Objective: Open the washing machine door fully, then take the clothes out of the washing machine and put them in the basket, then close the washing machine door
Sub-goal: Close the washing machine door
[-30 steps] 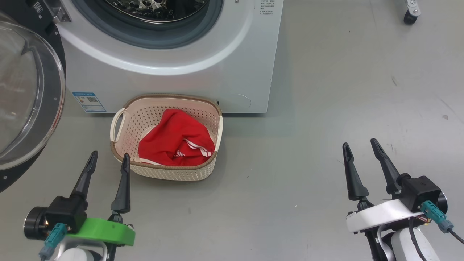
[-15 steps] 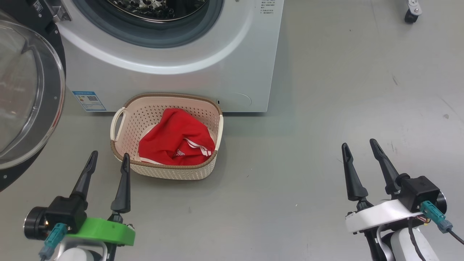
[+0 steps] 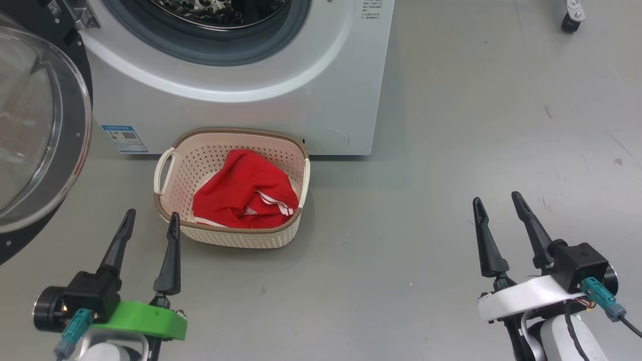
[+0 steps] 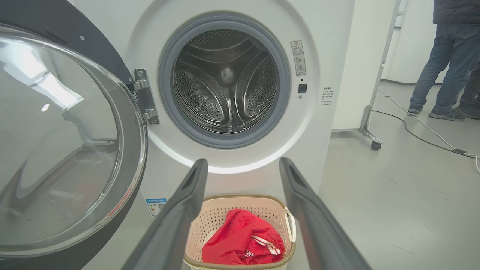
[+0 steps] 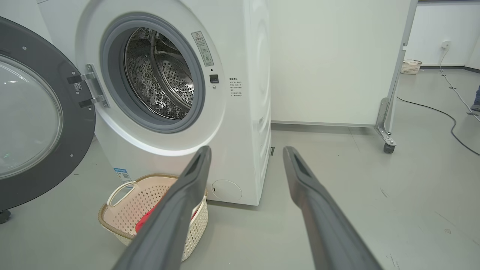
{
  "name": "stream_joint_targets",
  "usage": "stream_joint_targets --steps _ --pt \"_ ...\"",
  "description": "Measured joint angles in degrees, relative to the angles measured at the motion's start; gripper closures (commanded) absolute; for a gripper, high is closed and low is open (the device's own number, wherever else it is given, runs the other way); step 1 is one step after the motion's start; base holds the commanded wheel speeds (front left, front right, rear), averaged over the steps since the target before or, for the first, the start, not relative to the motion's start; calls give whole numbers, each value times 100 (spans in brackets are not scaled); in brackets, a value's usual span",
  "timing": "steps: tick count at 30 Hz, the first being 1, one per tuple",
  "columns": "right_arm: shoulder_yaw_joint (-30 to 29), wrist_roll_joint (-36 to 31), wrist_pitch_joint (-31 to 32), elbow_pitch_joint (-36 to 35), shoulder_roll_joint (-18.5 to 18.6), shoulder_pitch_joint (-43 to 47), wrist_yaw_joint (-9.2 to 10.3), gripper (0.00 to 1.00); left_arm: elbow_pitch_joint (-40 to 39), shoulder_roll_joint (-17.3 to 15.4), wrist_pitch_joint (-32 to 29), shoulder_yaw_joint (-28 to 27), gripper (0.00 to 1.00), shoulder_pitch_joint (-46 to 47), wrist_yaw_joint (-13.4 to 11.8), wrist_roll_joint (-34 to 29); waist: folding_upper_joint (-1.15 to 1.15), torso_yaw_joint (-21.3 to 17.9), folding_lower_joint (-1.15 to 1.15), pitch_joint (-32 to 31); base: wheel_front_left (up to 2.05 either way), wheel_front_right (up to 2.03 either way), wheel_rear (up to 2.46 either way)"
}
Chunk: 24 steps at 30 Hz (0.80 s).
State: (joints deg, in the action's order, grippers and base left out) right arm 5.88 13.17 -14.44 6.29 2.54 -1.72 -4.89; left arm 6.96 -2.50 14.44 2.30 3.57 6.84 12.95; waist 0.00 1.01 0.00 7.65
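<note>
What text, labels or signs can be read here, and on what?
Nothing reads clearly.
Blue label sticker, washing machine front: text too small.
Warning sticker, machine front: triangle sign, text too small.
Printed lines below it: too small.
White lettering on the clothes: folded, unreadable.

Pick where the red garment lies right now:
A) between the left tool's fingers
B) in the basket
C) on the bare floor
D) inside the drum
B: the red garment lies bunched inside the basket, which stands on the floor in front of the washing machine.
</note>
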Motion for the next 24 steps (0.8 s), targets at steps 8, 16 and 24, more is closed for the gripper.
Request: stream_joint_targets --steps 8,16,24 --pt "-57 0 0 -33 1 0 8 0 10 4 0 145 0 6 0 0 0 91 0 35 0 0 0" --pt "-33 -13 0 -49 14 1 0 0 16 7 0 265 0 34 0 16 0 404 0 154 0 0 0" --pt "230 -120 0 -4 110 -60 -59 0 -16 11 0 136 0 34 -160 165 0 894 0 260 0 0 0"
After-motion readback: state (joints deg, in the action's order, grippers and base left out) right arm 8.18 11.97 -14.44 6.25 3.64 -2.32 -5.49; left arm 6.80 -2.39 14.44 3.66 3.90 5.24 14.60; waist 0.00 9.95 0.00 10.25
